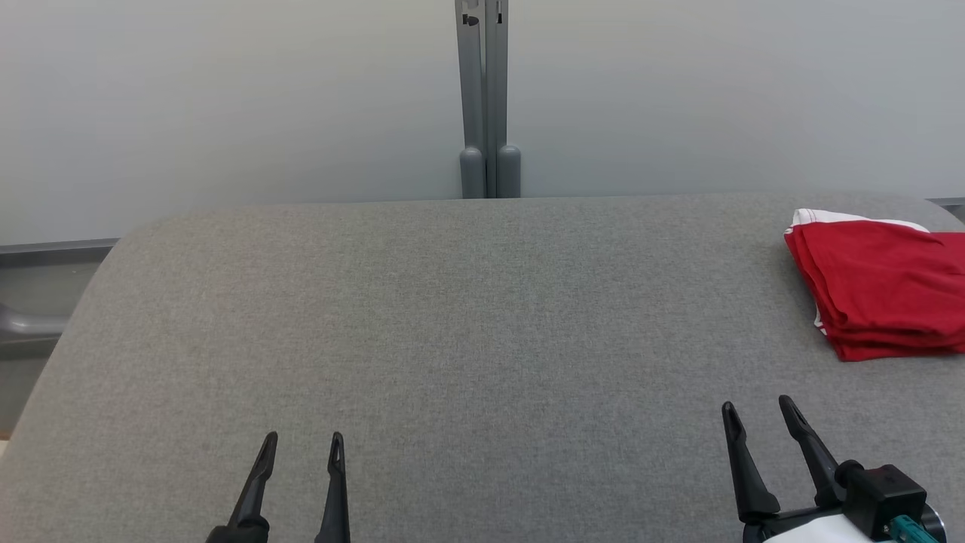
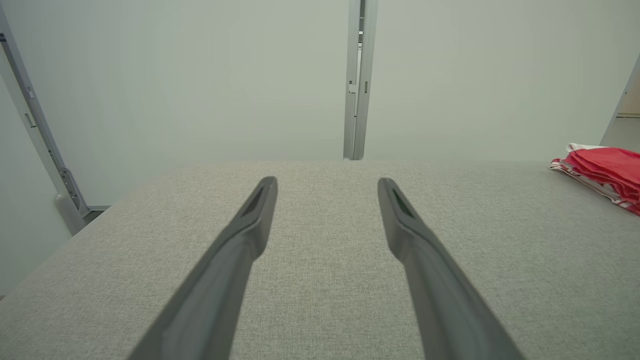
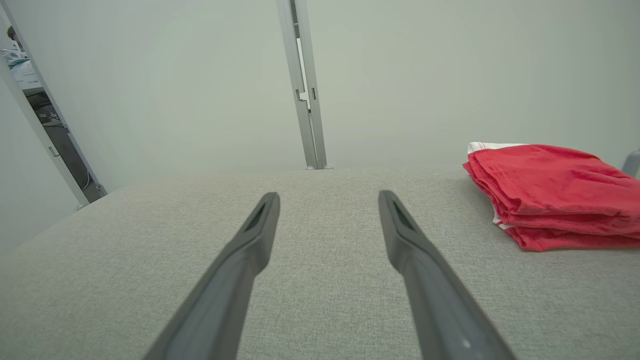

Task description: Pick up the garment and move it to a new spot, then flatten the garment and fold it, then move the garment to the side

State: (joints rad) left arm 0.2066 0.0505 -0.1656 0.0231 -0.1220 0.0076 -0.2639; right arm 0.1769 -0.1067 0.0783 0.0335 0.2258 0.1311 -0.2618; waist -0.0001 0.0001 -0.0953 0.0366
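1. The folded red fabric garment (image 1: 882, 290) lies in a flat layered stack on the far right of the grey woven-cloth-covered table (image 1: 452, 317); a white hem shows along its far edge; its right side runs off the head view's edge.
2. The dark, long-fingered right gripper (image 1: 756, 405) is over the near right of the table, nearer the robot than the garment and apart from it; its fingers stand spread and hold nothing; plain grey cloth lies between it and the garment.
3. The matching dark left gripper (image 1: 304, 439) is at the near left, well apart from the garment; its fingers are likewise spread with nothing between them.
4. Behind the table rises a pale panelled wall (image 1: 226, 98); a grey metal upright post (image 1: 482, 98) divides it at the middle and ends in two rounded grey feet (image 1: 490, 172) just behind the table's far edge; a rounded grey bar (image 1: 22, 326) juts in beside the table's left side.
5. The right wrist view brings the garment close, ahead and to the right of the fingers, and separates its folded layers, with a strip of white between the red; at that view's left edge a narrow opening (image 3: 45, 115) gives onto a cluttered space beyond.
6. The left wrist view puts the garment small at its far right edge, with what looks like red-and-white edging underneath; a slanted grey metal rail (image 2: 35, 125) runs down that view's left side.
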